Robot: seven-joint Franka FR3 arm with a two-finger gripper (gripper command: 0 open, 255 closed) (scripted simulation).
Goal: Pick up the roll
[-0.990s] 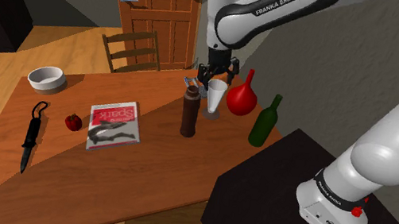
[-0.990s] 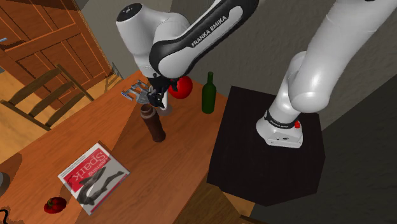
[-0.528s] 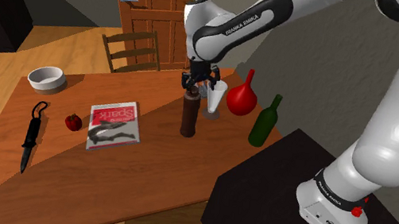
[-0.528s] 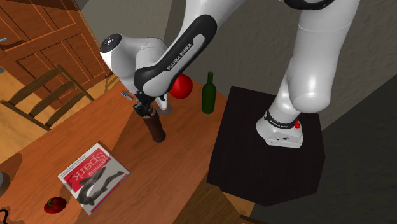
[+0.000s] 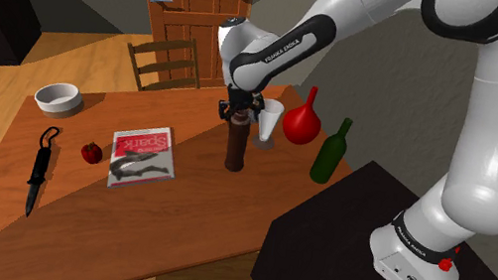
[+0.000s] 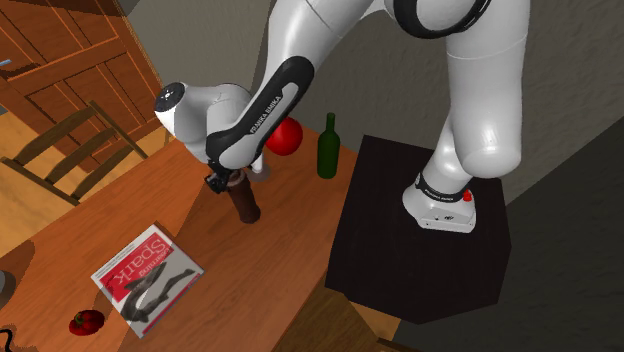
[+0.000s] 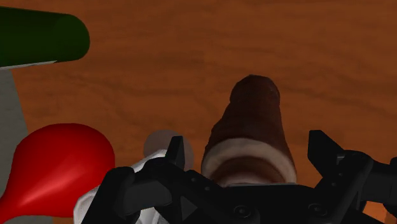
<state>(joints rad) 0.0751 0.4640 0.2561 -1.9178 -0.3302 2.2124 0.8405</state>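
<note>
One wooden table [image 5: 175,224] under everything. Magazine [image 5: 142,156] flat, well apart from the upright brown roll [image 5: 235,147]. Red vase [image 5: 302,121] and green bottle [image 5: 330,153] near that roll. Claw [image 7: 248,141] spread open astride the roll's top, gripping nothing.

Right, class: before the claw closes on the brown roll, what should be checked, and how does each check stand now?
1. Claw open: ok, its fingers stand apart.
2. Roll between the fingers: ok, its top sits between them.
3. Roll upright on the table: ok.
4. Fingers gripping the roll: not ok, gaps show on both sides.
5. Clear of the white glass: cannot tell, it stands very close to one finger.
6. Claw low enough for a firm hold: cannot tell.
</note>
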